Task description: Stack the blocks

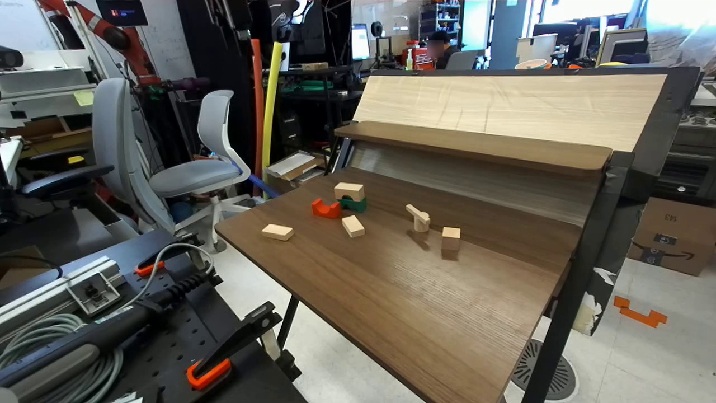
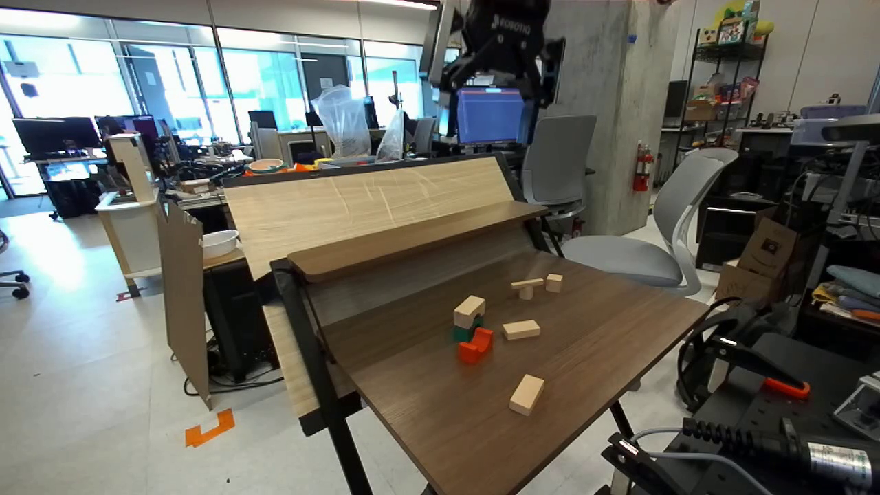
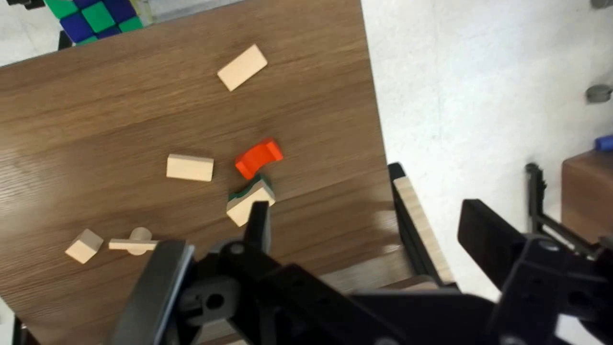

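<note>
Up there the end effector (image 3: pixel 367 210) hangs, jaws spread wide — on the desk (image 1: pixel 419 296), a pale arch (image 1: pixel 349 189) sits atop the green block (image 1: pixel 354 205), the red-orange block (image 1: pixel 325 210) just beside.

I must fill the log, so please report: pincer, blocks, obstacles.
Pincer open, holding nothing. Pale arch stacked on green block. Red block unstacked, close beside, possibly in the way.

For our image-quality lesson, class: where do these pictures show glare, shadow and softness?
In both exterior views, windows look washed out; in an exterior view, a shadow meets the wooden cube; in the wrist view, the tabletop shines pale at left, and the tool looks slightly soft.
</note>
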Motion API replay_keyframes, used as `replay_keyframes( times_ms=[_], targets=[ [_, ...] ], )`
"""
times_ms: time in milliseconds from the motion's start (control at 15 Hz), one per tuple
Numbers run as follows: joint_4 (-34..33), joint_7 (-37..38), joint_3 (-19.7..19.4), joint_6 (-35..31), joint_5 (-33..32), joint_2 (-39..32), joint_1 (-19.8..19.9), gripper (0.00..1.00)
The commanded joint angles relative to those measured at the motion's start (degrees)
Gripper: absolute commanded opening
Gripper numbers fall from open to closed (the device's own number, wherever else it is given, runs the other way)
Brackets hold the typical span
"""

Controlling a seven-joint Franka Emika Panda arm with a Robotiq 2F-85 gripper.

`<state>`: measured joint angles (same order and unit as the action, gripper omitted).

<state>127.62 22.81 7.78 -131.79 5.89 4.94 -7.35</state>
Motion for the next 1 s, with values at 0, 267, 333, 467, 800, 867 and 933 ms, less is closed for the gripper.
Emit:
replay_keyframes(
  times_ms=[0, 267, 333, 467, 800, 867, 933],
  targets=[
    [2.4, 12.4, 0.1, -12.3, -10.1, -5.7, 1.8, 1.00],
    [1.4, 30.4, -3.9, -19.7, -21.9, -13.6, 1.2, 1.00],
    [0.8, 34.7, -5.3, -20.3, -24.1, -15.1, 0.5, 1.00],
    [-0.9, 43.4, -8.0, -20.0, -27.6, -18.5, -1.2, 1.00],
    [-6.4, 61.1, -11.3, -16.9, -26.2, -26.6, -5.9, 1.00],
    [-7.4, 62.7, -11.0, -16.2, -24.4, -27.7, -6.4, 1.00],
    [-7.9, 63.1, -10.2, -16.7, -22.6, -28.7, -6.4, 1.00]
  ],
)
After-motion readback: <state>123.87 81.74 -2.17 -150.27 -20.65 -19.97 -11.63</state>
